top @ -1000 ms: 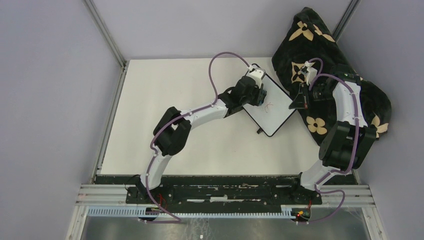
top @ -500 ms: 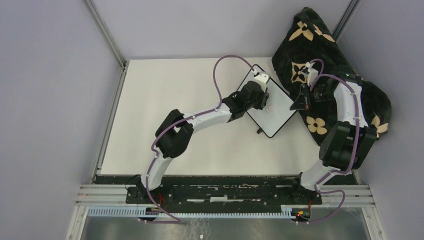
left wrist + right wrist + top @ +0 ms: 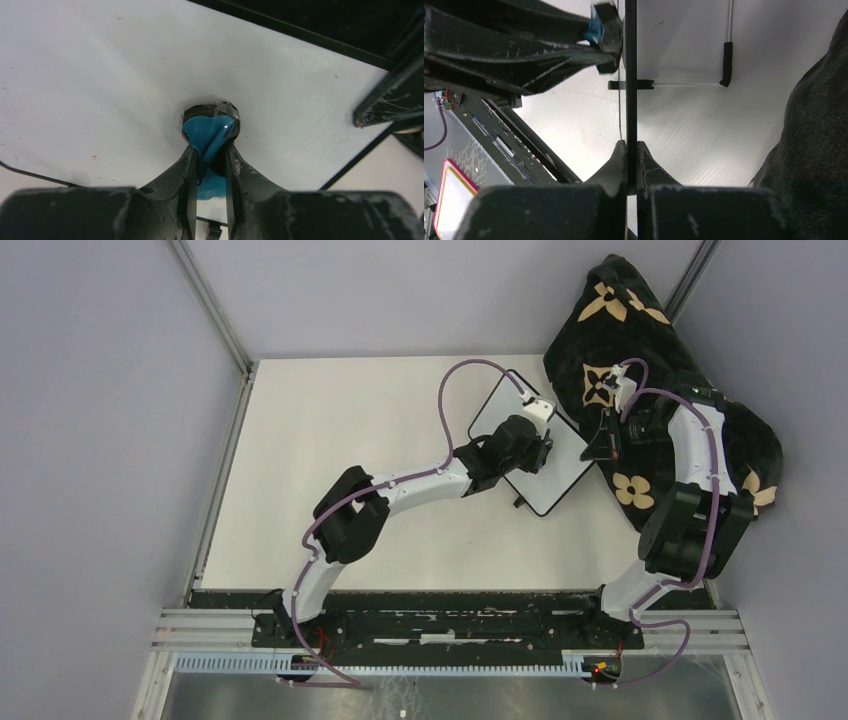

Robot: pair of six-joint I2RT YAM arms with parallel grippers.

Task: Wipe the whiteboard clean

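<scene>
The whiteboard point(image 3: 492, 412) lies tilted at the table's back right, against the black blanket. My left gripper point(image 3: 532, 452) is over its middle, shut on a blue eraser with a black pad point(image 3: 207, 127) that presses on the white surface point(image 3: 100, 75). The red scribbles do not show; only a tiny red speck point(image 3: 93, 156) is left near the board's edge. My right gripper point(image 3: 603, 445) is shut on the board's thin black right edge point(image 3: 630, 75). From the right wrist, the eraser point(image 3: 596, 27) and the left gripper's fingers point(image 3: 524, 45) touch the board's face.
The black blanket with tan flowers point(image 3: 640, 330) is heaped at the back right, under and behind the right arm. One of the board's black feet point(image 3: 726, 65) sticks out in front of it. The white table point(image 3: 350, 460) is bounded by grey walls and metal posts.
My left gripper has slid with the eraser down and to the right across the board, over where the red scribble was. The scribble is no longer seen. The right arm has not moved.
</scene>
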